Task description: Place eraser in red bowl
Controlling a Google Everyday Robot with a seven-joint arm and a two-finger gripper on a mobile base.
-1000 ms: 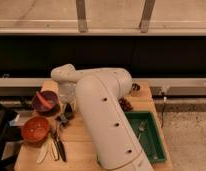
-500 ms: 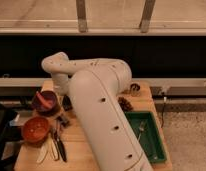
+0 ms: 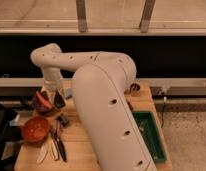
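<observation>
The red bowl (image 3: 36, 129) is orange-red and round, and sits at the table's front left. A small dark block that looks like the eraser (image 3: 63, 119) lies on the wood just right of and behind the bowl. My gripper (image 3: 58, 99) hangs from the white arm (image 3: 103, 100) at the back left. It is well above the table, right next to the purple-maroon bowl (image 3: 41, 102) and a short way behind the eraser. The arm hides much of the table's middle.
A black-handled scissors-like tool (image 3: 59, 146) and a pale utensil (image 3: 43, 153) lie in front of the red bowl. A green tray (image 3: 152, 136) stands at the right edge. A small round object (image 3: 135, 89) sits at the back right. Dark windows run behind the table.
The arm has swung left and its elbow has risen. The gripper has moved up beside the purple-maroon bowl. The bowls and the tool have not moved.
</observation>
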